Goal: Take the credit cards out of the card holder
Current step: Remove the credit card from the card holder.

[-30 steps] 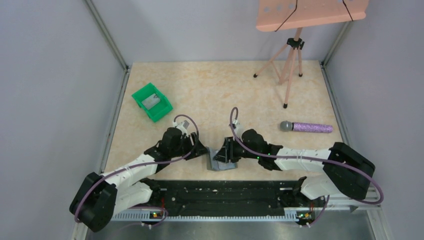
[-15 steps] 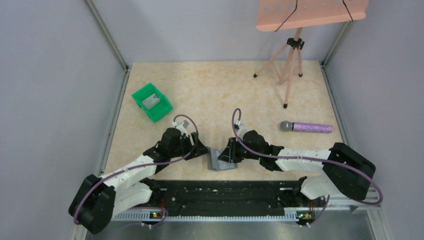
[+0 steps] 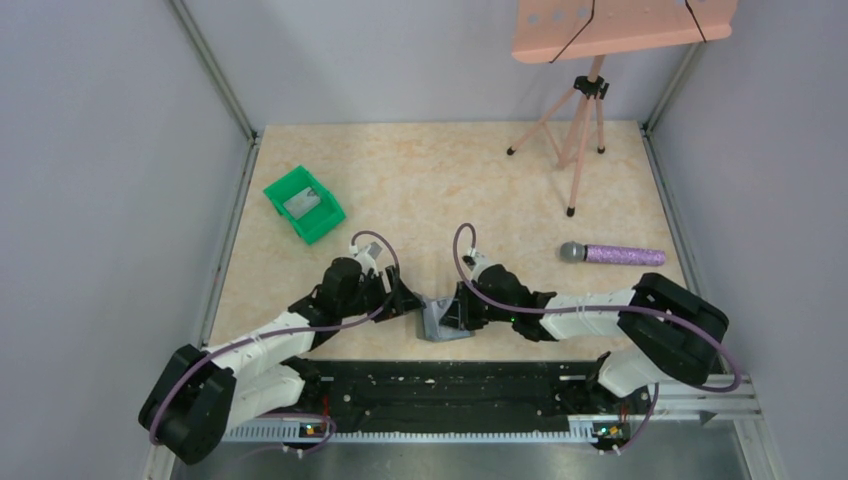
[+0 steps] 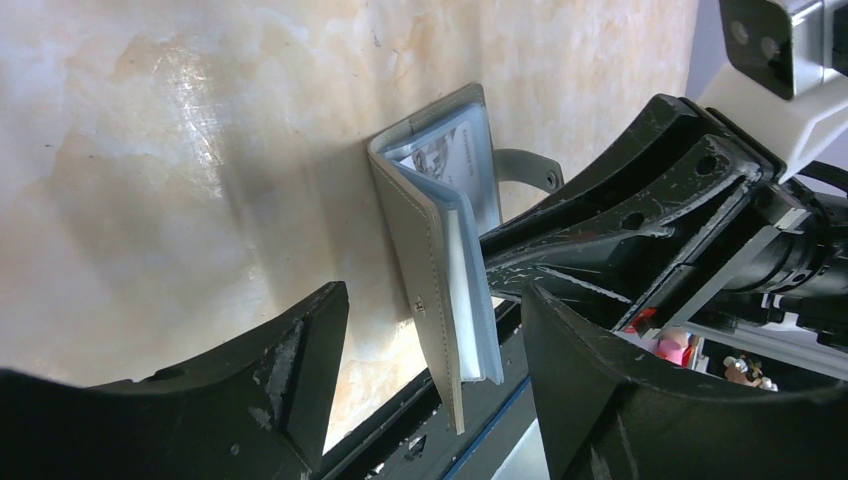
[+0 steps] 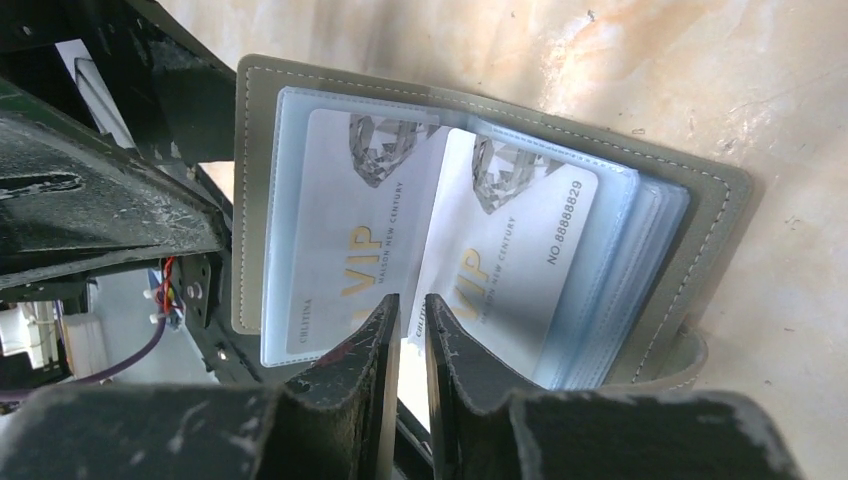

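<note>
Two pale cards sit in clear sleeves of the open card holder (image 5: pixel 735 215), seen from the right wrist camera. Their print runs slantwise up the picture. The left-hand card (image 5: pixel 340 200) carries large gold letters "VIP", with a smaller line beside them, "MAISON NEW CENTURY". Tiny letters along its outer edge seem to read "CHLITINA". The right-hand card (image 5: pixel 520 230) shows the same gold "VIP", partly hidden, the same small line "MAISON NEW CENTURY", and in dark print the number "NO.88888829". From the left wrist camera the print on the cards is too small to read.
</note>
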Robot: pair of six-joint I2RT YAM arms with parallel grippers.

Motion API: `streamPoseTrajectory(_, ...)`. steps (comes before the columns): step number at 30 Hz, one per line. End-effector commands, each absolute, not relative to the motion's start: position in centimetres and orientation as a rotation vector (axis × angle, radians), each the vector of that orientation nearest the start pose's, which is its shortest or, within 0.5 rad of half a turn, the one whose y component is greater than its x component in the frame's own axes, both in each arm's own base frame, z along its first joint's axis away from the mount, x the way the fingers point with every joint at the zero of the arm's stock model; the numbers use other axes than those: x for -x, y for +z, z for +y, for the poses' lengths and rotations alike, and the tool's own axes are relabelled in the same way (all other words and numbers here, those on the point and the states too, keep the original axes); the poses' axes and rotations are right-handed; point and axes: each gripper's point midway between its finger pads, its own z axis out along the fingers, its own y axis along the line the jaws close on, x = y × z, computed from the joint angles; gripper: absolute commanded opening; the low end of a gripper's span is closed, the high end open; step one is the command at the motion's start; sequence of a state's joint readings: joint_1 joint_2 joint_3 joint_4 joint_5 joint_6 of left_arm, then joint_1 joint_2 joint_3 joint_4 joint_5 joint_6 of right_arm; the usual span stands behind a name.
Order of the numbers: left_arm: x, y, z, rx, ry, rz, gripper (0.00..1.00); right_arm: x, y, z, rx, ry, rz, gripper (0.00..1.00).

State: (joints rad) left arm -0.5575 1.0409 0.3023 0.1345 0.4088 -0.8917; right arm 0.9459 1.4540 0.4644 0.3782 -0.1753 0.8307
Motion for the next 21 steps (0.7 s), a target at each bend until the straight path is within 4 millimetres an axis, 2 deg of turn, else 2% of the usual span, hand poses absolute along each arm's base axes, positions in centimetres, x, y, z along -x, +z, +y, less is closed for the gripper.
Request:
streamPoseTrajectory(1, -18.4, 8.4, -23.8, 0.089, -1.267, 2.346, 0.7, -16.3, 5.0, 33.2, 0.253, 1.169, 2.37, 0.15)
streamPoseTrajectory(9, -18.3, 8.0, -24.0, 0.08, -1.274, 2.361, 0.68, -15.9, 5.4, 34.8, 0.295, 1.223, 2.357, 0.15)
streamPoseTrajectory(16, -18.2, 7.6, -23.9, 0.081, -1.263, 2.374, 0.65, -15.8, 4.1, 34.9, 0.299, 1.193, 2.397, 0.15)
streamPoseTrajectory(21, -18.1, 7.3, -23.9, 0.073, -1.257, 2.387, 0.64, -15.7, 4.5, 35.1, 0.308, 1.2, 2.391, 0.15)
